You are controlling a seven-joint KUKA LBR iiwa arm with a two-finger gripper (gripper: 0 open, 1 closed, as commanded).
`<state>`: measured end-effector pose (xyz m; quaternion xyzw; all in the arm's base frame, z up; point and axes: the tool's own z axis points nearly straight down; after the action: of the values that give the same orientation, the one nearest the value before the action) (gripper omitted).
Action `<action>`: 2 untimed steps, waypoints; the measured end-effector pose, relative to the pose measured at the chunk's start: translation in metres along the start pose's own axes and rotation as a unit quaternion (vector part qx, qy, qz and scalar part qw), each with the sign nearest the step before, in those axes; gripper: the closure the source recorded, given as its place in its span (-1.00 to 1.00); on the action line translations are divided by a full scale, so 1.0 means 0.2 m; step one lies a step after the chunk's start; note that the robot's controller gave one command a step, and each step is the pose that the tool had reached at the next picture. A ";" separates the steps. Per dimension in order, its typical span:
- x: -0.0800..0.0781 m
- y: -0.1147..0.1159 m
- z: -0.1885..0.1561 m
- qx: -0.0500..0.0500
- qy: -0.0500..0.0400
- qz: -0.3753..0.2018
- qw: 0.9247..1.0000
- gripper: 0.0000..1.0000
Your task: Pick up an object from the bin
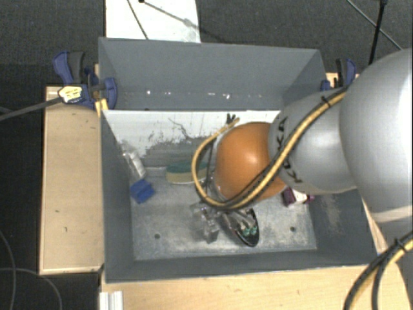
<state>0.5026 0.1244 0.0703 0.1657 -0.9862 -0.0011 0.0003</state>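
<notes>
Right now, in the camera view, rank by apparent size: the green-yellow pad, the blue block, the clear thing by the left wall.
1. green-yellow pad, largest, though partly behind the arm's orange cover.
2. blue block and clear thing: too alike to rank.

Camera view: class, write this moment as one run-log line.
gripper: low in bin, front centre | nearest: black-and-green object, just right of it | blue block: left, apart | held: nothing seen

Dark carpet floor [258, 11]; cables [380, 24] trailing across.
</notes>
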 end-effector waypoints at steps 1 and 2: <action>0.00 -0.01 0.00 0.001 0.000 0.005 1.000 -1.00; 0.12 -0.32 0.00 0.002 0.001 -0.047 0.999 -1.00</action>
<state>0.5018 0.0558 0.0701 0.2122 -0.9772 0.0010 0.0010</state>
